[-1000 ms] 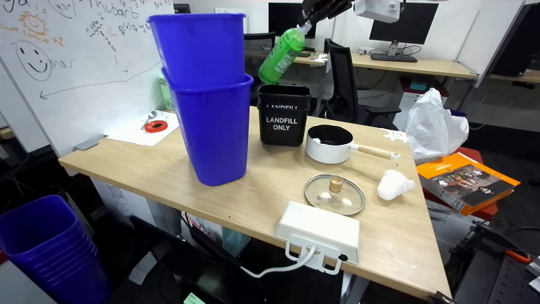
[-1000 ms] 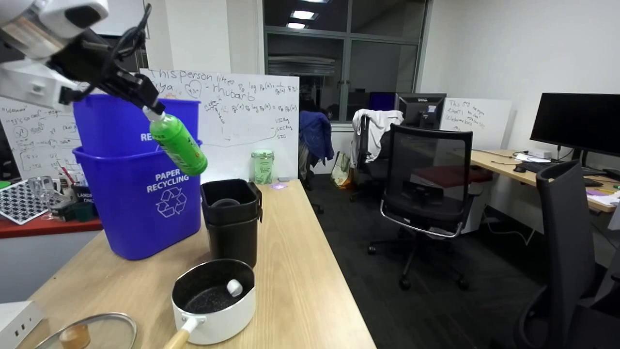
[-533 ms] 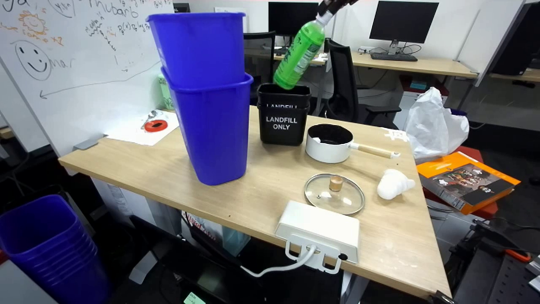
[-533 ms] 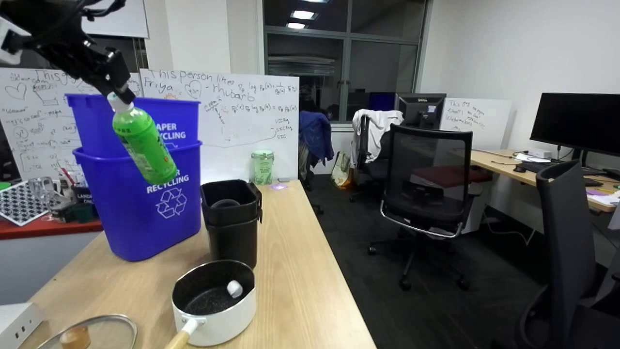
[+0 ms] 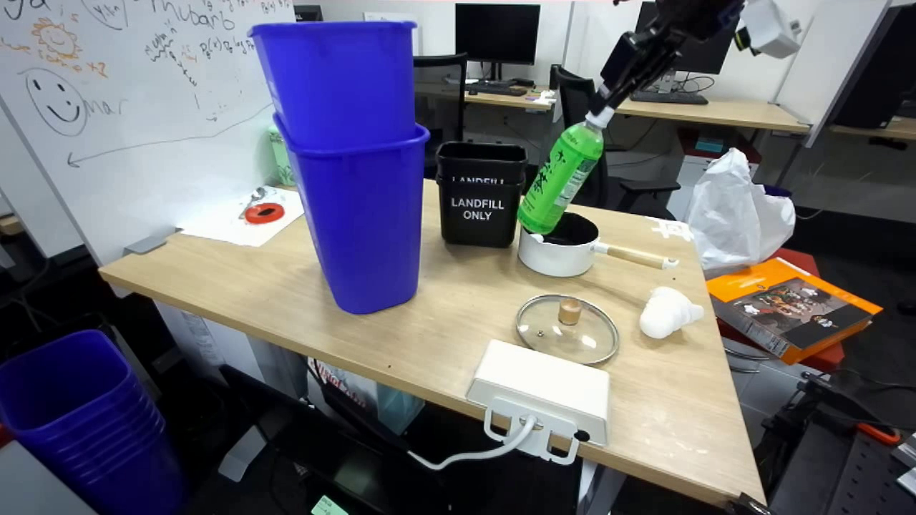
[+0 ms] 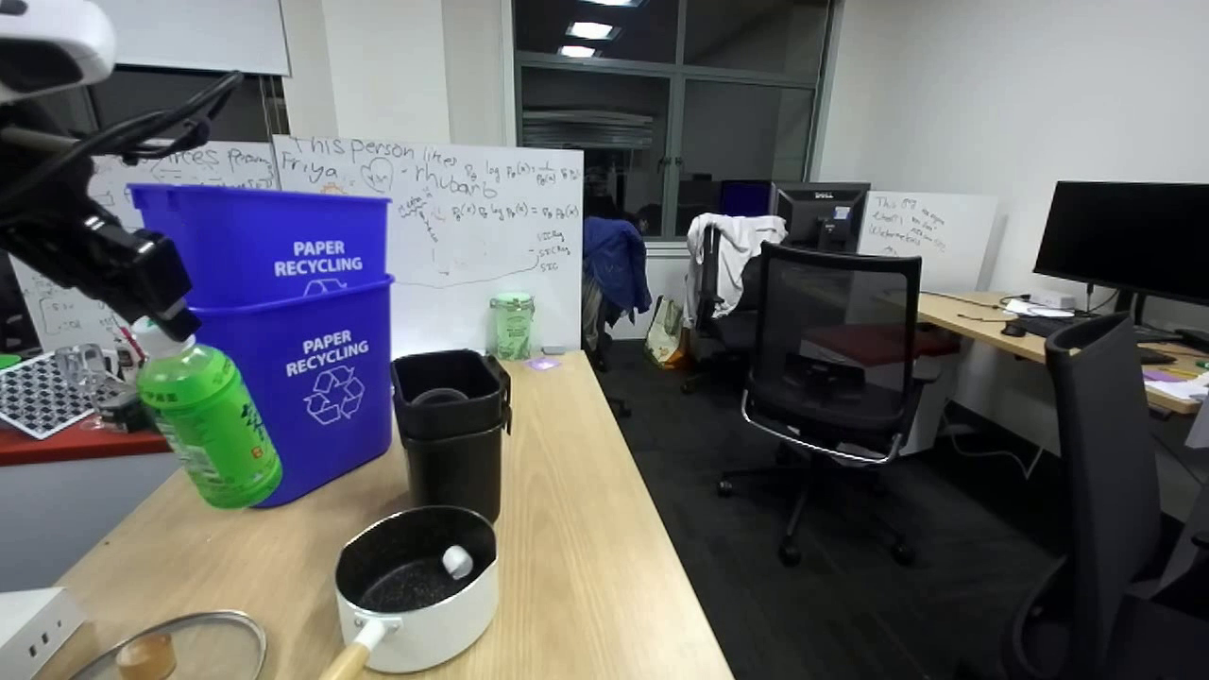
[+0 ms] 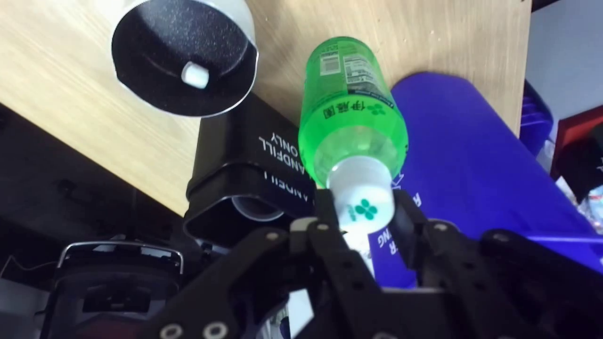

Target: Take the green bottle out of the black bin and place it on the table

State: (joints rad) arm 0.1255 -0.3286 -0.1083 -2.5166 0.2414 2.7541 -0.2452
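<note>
The green bottle [image 5: 560, 179] hangs tilted in the air, outside the black bin [image 5: 478, 207], with its base lower than its white cap. My gripper [image 7: 362, 202] is shut on the white cap, one finger on each side. In an exterior view the gripper [image 6: 162, 326] and the bottle [image 6: 210, 425] are in front of the blue bins, above the table [image 6: 557, 548]. In the wrist view the bottle [image 7: 353, 94] points away over bare wood, with the black bin [image 7: 245, 150] beside it. The black bin stands upright on the table.
Tall stacked blue bins [image 5: 358, 214] stand beside the black bin. A white pot [image 5: 554, 257] with a wooden handle, a glass lid [image 5: 544, 336], a white box [image 5: 540, 393] and a white lumpy object [image 5: 665, 315] sit on the table. A whiteboard [image 5: 179, 86] stands behind.
The gripper has carried the bottle away from above the black bin and lowered it. It moved right in an exterior view and left and down in an exterior view. The bins stayed put.
</note>
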